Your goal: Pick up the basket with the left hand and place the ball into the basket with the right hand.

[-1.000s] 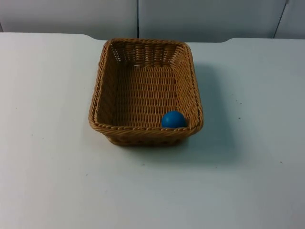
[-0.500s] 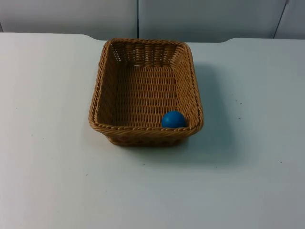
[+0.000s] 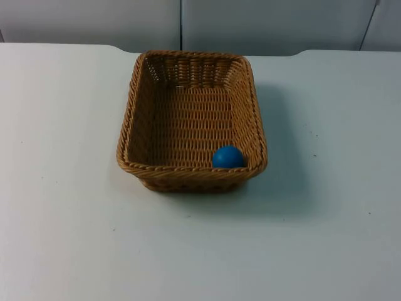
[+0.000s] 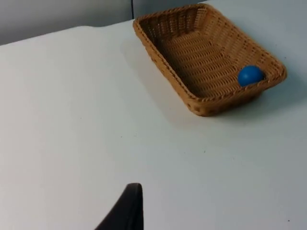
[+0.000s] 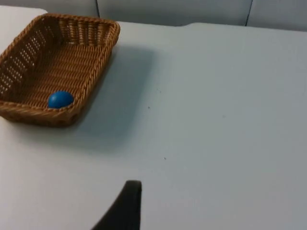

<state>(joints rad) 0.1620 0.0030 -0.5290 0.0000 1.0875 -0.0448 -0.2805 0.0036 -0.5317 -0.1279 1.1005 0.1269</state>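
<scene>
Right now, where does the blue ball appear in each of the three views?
Top view: the blue ball lies inside the wicker basket, in its near right corner.
Left wrist view: the ball is in a corner of the basket, against its wall.
Right wrist view: the ball is again in a basket corner.
Shared landmark: the basket corner holding the ball.
</scene>
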